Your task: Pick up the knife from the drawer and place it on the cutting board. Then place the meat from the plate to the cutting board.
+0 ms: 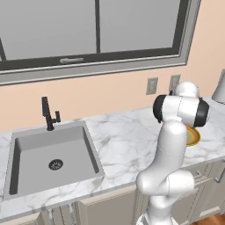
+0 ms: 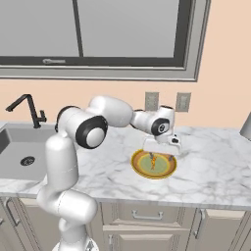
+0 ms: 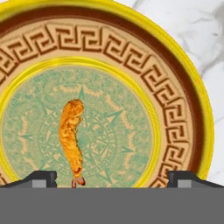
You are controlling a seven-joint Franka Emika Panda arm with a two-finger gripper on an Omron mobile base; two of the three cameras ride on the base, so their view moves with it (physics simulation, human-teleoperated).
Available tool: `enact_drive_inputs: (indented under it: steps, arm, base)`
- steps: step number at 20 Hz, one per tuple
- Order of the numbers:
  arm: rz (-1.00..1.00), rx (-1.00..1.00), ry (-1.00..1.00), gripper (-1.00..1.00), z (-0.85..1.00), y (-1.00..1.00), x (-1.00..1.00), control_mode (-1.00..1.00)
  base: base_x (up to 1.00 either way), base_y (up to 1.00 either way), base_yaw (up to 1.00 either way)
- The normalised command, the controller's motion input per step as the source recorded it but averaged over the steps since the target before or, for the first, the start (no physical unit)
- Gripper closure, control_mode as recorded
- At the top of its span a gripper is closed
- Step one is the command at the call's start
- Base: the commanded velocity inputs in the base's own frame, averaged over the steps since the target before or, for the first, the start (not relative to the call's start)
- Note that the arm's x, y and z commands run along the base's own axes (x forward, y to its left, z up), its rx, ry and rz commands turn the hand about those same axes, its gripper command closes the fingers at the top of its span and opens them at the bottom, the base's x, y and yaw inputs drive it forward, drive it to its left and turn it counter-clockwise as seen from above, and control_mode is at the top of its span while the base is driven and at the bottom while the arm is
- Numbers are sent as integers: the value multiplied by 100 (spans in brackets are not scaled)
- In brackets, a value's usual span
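Orange, elongated and small, the meat [image 3: 71,138] lies on the yellowish-green centre of the round plate with an orange-gold patterned rim [image 3: 183,87], which sits on the white marble counter [image 2: 215,171] to the right of the grey sink [image 1: 52,158]. Gripper [image 2: 160,155] hangs directly over the plate, jaws spread wide and holding nothing; in the hand view the 2 dark fingertips [image 3: 41,178] stand far apart at the bottom edge, with the meat between them but nearer the left one. Key relation: in the hand view the meat's long axis runs roughly bottom to top, about at right angles to the line joining the 2 fingertips, so the jaws are already set to close across its narrow width. Its lower end sits close to the bottom of that view, near the left tip; its upper end curves slightly right. Judgement: the coming move calls for a small sideways shift to centre the piece between the tips, then a straight descent and close. Risk, as a judgement: the piece is thin and lies flat, so the tips may touch the plate before they get purchase. Reddish-brown cutting board and cleaver-like knife cannot be located from these views, so the knife step cannot be checked.
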Motion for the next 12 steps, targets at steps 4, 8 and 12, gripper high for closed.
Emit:
enact_drive_inputs:
  steps: [4,8,12]
  arm:
    - [8,8,4,-100,-2,0,0,-100]
    - [3,1,5,-100,0,11,0,-100]
    - [1,0,0,-100,0,24,0,-100]
  base:
    - [0,0,0]
    - [0,0,0]
    - [0,0,0]
